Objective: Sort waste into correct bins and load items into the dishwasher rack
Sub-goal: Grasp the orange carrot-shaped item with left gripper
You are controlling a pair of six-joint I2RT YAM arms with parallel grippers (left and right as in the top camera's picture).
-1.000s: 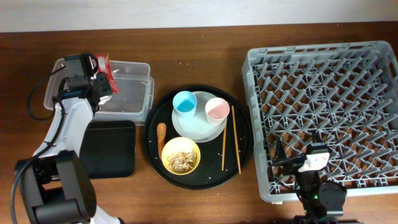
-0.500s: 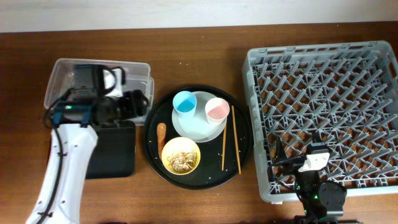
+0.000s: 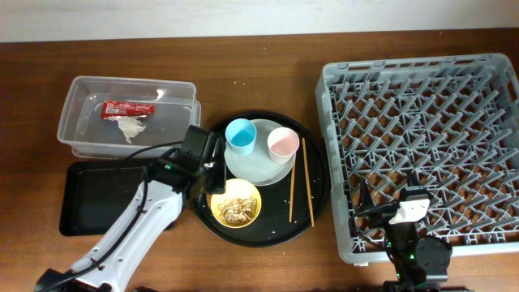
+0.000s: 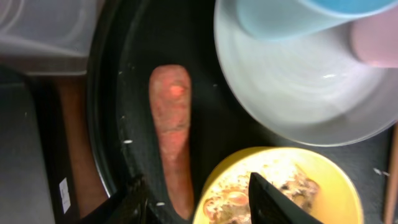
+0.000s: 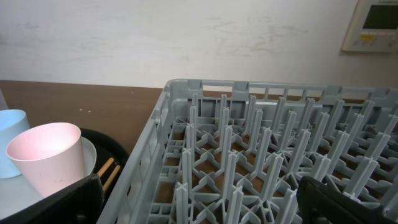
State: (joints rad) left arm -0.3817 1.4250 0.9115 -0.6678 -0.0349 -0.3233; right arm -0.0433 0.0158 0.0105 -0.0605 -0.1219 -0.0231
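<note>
Red foil wrapper and tissue are in the clear tub, left of the round black tray. My left gripper is half open, empty, over the sausage piece on that tray. Scraps, 2 cups, plate and chopsticks wait there; rack bare.

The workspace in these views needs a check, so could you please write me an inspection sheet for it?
Surface: brown wooden table.
Job's things: clear tub holds red wrapper and white tissue; black tray lies beside it; round tray carries plate with blue cup and pink cup, yellow bowl of food scraps, sausage piece and chopsticks; nothing seen in rack.
Clutter: nothing seen.
Hands: left hand open above the sausage piece; right hand open, holding nothing, by the rack's corner.
Cables: thin black cable along the left arm.
Surroundings: pale wall with a control panel.
</note>
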